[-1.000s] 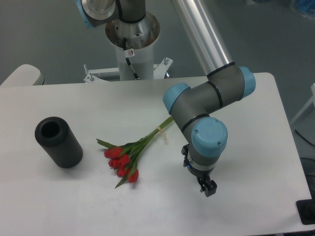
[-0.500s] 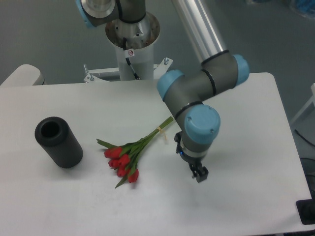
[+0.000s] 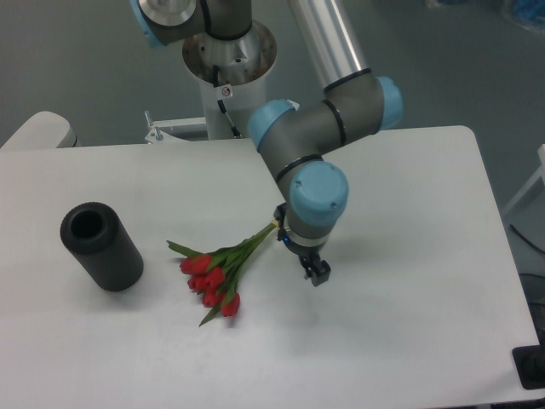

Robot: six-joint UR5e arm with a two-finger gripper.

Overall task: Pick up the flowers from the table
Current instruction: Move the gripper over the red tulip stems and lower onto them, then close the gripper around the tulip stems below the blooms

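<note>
The flowers (image 3: 217, 273), a bunch of red tulip buds with green leaves and long green stems, lie flat on the white table (image 3: 409, 298), buds toward the front left and stems running up to the right. My gripper (image 3: 317, 273) hangs from the arm's blue-capped wrist just right of the stem end, close above the tabletop. Its fingers look close together and hold nothing, but it is too small and dark to tell if it is open or shut. The far stem end is hidden behind the wrist.
A black hollow cylinder (image 3: 101, 245) stands upright at the table's left. The robot's base column (image 3: 228, 85) stands behind the table's back edge. The arm's forearm (image 3: 328, 43) slants over the back middle.
The arm has swung left and back across the table, bringing the gripper from the front right to just beside the stem end. The flowers and cylinder have not moved.
</note>
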